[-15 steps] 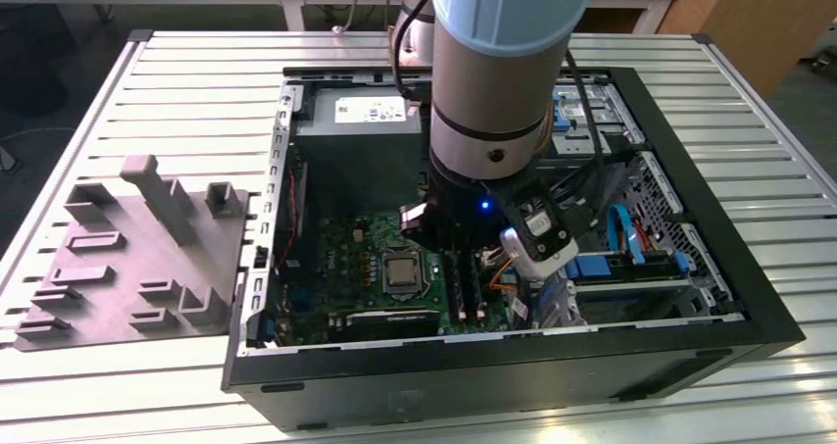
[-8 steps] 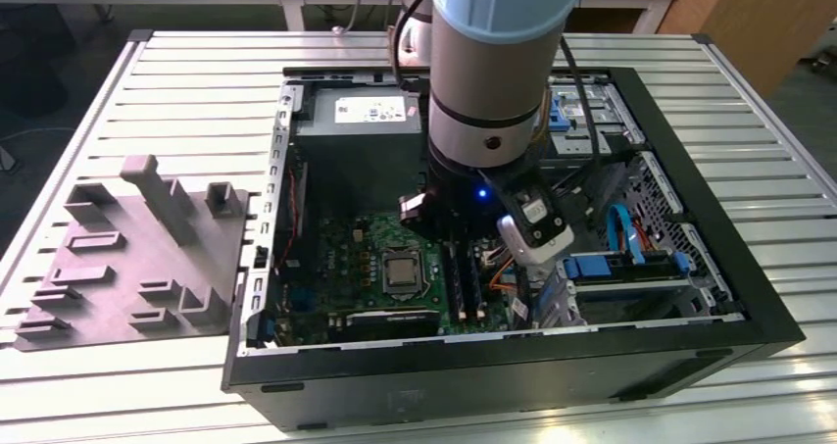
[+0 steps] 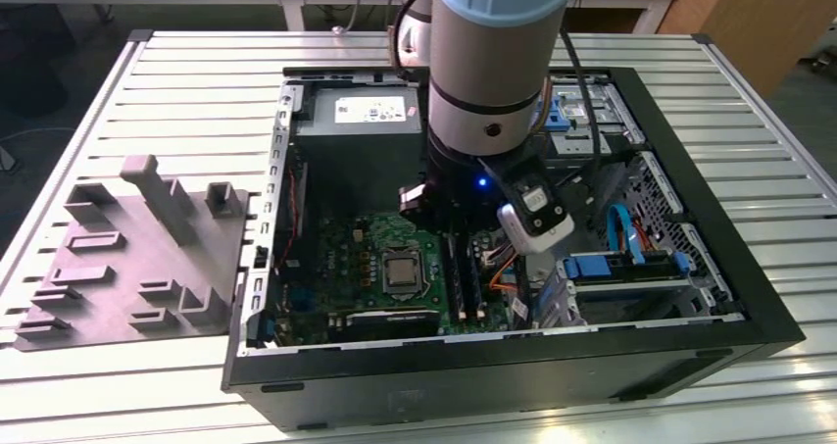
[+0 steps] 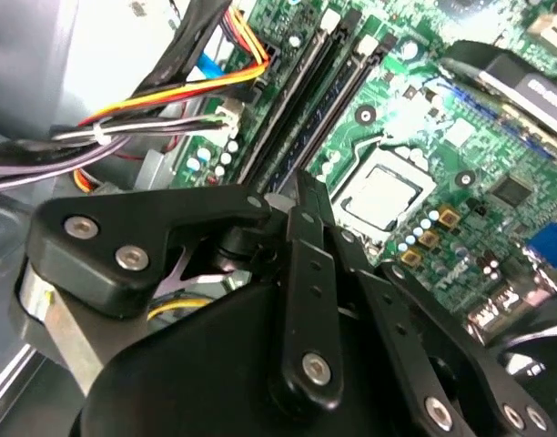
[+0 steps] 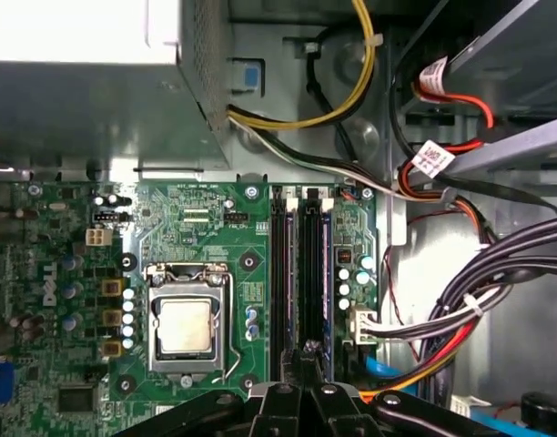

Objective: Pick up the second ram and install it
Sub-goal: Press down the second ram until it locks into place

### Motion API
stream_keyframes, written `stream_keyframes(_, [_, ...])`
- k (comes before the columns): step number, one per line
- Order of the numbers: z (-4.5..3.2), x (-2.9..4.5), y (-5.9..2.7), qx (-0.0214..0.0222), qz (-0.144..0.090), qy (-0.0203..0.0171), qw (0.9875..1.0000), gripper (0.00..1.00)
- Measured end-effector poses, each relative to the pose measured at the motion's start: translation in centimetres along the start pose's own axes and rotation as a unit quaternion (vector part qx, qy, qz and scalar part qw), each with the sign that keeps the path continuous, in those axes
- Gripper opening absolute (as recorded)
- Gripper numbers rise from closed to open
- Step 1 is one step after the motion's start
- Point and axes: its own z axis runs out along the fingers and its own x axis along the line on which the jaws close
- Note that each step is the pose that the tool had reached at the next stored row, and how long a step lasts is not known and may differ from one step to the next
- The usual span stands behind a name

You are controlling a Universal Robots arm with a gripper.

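Note:
A dark blue-green ram (image 4: 317, 114) stands in one of the long black memory slots (image 5: 278, 273) on the green motherboard (image 3: 353, 258). In the first wrist view the ram (image 5: 326, 273) shows as a bluish strip along the outer slot. My gripper (image 4: 306, 182) is shut, its black fingers pressed together. Their tips sit at the far end of the slots in the exterior view, right over or against the end of the stick; I cannot tell whether they touch it. In the first wrist view the gripper (image 5: 308, 350) points down between the slots. The arm's wrist (image 3: 491, 121) hangs inside the open computer case (image 3: 732, 297).
The processor socket (image 5: 185, 326) lies beside the slots. A silver power supply (image 5: 87, 82) and bundles of cables (image 5: 470, 300) crowd the case around the slots. A drive cage with blue clips (image 3: 628, 268) is at the exterior view's right. A grey fixture (image 3: 131, 258) lies on the slatted table.

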Motion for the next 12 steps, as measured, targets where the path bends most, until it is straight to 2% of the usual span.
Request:
stream_keyframes(3, [-0.73,-0.03,0.03,0.0001,0.0,0.0,1.0,0.1])
stream_keyframes(12, [-0.74,-0.04,0.03,-0.0001,0.0,0.0,1.0,0.1])
